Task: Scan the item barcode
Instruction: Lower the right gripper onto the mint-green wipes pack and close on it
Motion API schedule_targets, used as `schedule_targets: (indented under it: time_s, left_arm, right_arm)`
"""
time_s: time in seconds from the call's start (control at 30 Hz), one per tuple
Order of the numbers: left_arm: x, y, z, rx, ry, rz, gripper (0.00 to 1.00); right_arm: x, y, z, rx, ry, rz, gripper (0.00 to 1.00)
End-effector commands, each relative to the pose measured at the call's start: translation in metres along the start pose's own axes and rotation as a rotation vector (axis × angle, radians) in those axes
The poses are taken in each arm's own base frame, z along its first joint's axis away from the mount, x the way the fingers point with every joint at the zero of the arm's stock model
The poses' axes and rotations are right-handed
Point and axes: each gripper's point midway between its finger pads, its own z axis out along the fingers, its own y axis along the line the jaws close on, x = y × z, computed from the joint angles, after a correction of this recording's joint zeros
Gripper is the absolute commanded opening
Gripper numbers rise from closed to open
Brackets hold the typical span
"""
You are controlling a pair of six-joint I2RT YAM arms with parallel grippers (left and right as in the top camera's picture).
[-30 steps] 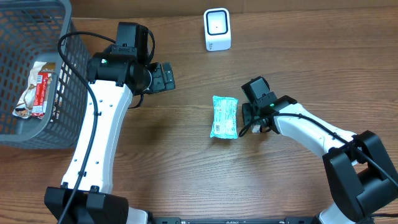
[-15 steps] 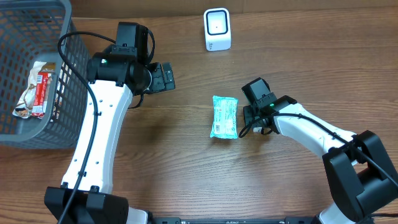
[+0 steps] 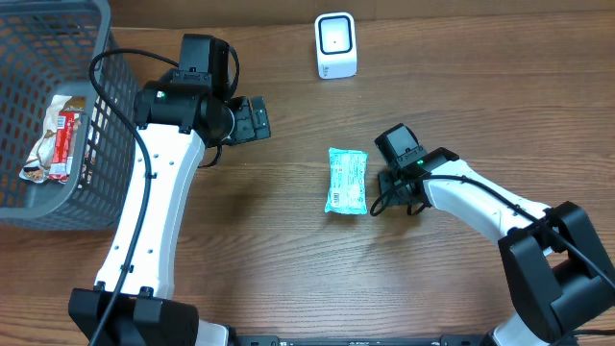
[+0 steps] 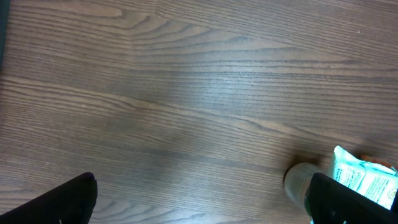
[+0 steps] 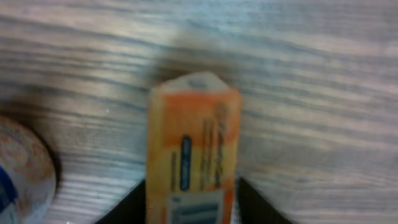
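Down low — right tool [image 5: 191,202] astride the orange packet [image 5: 193,137]; left tool [image 3: 258,118] wide.

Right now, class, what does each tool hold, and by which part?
The right tool seems to grip an orange packet by its near end, pinched at both sides. The left tool is open and empty.

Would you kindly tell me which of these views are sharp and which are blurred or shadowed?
Overhead: sharp and evenly lit, the teal packet and white scanner crisp, shadows soft. Left wrist: tabletop grain slightly soft, a dim shadow across the middle. Right wrist: heavily blurred; the orange box sits too close, its print unreadable.
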Motion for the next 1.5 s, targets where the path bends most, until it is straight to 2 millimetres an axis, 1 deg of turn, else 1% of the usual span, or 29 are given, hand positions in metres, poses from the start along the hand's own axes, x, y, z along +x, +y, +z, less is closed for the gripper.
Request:
schedule_targets:
  time_s: [0.0, 0.03, 0.1, 0.13, 0.2, 0.43, 0.53, 0.63, 0.7, 0.73, 0.77, 0.83, 0.97, 1.13, 1.27, 1.3, 1.4, 1.47]
  left_arm:
    - [-0.004, 0.0, -0.004, -0.006, -0.02, -0.002, 1.0]
    - [-0.004, 0.0, -0.004, -0.006, -0.02, -0.002, 1.0]
    - [-0.004, 0.0, -0.004, -0.006, -0.02, -0.002, 1.0]
    - [-0.004, 0.0, -0.004, -0.006, -0.02, -0.002, 1.0]
    - [-0.004, 0.0, -0.004, -0.006, -0.02, -0.002, 1.0]
    - [-0.004, 0.0, -0.004, -0.006, -0.02, -0.002, 1.0]
    - [-0.004, 0.0, -0.004, -0.006, -0.02, -0.002, 1.0]
    - [-0.004, 0.0, -0.004, -0.006, -0.02, -0.002, 1.0]
    - [-0.004, 0.0, -0.004, -0.006, -0.02, -0.002, 1.0]
    - [-0.004, 0.0, -0.004, -0.006, -0.02, -0.002, 1.0]
    - [-0.004, 0.0, -0.004, -0.006, -0.02, -0.002, 1.0]
    - [-0.004, 0.0, -0.004, -0.006, -0.02, -0.002, 1.0]
    - [-0.004, 0.0, -0.004, -0.006, -0.02, -0.002, 1.0]
    - [-0.004, 0.0, -0.004, -0.006, -0.02, -0.002, 1.0]
    - [-0.004, 0.0, -0.004, -0.006, -0.02, -0.002, 1.0]
    - [-0.004, 0.0, -0.004, -0.006, -0.02, -0.002, 1.0]
    - [-0.004, 0.0, -0.004, -0.006, -0.02, -0.002, 1.0]
    - [-0.004, 0.0, -0.004, -0.006, -0.02, -0.002, 1.0]
  right_arm:
    - [-0.001, 0.002, 0.0, -0.007, -0.001, -0.004, 0.2]
    - [-0.002, 0.001, 0.0, 0.002, -0.006, -0.003, 0.21]
    - [-0.003, -0.002, 0.0, 0.016, -0.012, -0.003, 0.54]
    - [-0.004, -0.003, 0.0, 0.021, -0.015, -0.003, 0.66]
    - [-0.006, -0.003, 0.0, 0.024, -0.026, -0.003, 0.68]
    - [-0.028, -0.002, -0.002, 0.032, -0.122, 0.005, 0.68]
    - [-0.032, -0.004, -0.003, 0.049, -0.141, 0.007, 0.65]
    - [-0.031, -0.005, -0.002, 0.05, -0.137, 0.007, 0.56]
    - [-0.03, -0.005, -0.002, 0.053, -0.131, 0.006, 0.45]
    - [-0.029, -0.007, -0.002, 0.058, -0.129, 0.006, 0.43]
    - [-0.027, -0.013, -0.002, 0.092, -0.125, 0.006, 0.39]
    - [-0.026, -0.019, -0.003, 0.128, -0.124, 0.004, 0.37]
    - [-0.022, -0.027, -0.004, 0.17, -0.113, 0.001, 0.37]
    - [-0.02, -0.031, -0.004, 0.182, -0.101, 0.001, 0.37]
    - [-0.02, -0.039, -0.004, 0.193, -0.092, 0.02, 0.38]
    - [-0.02, -0.04, -0.003, 0.187, -0.09, 0.025, 0.4]
    - [-0.022, -0.038, -0.004, 0.167, -0.088, 0.033, 0.52]
    - [-0.025, -0.038, -0.006, 0.164, -0.096, 0.036, 0.58]
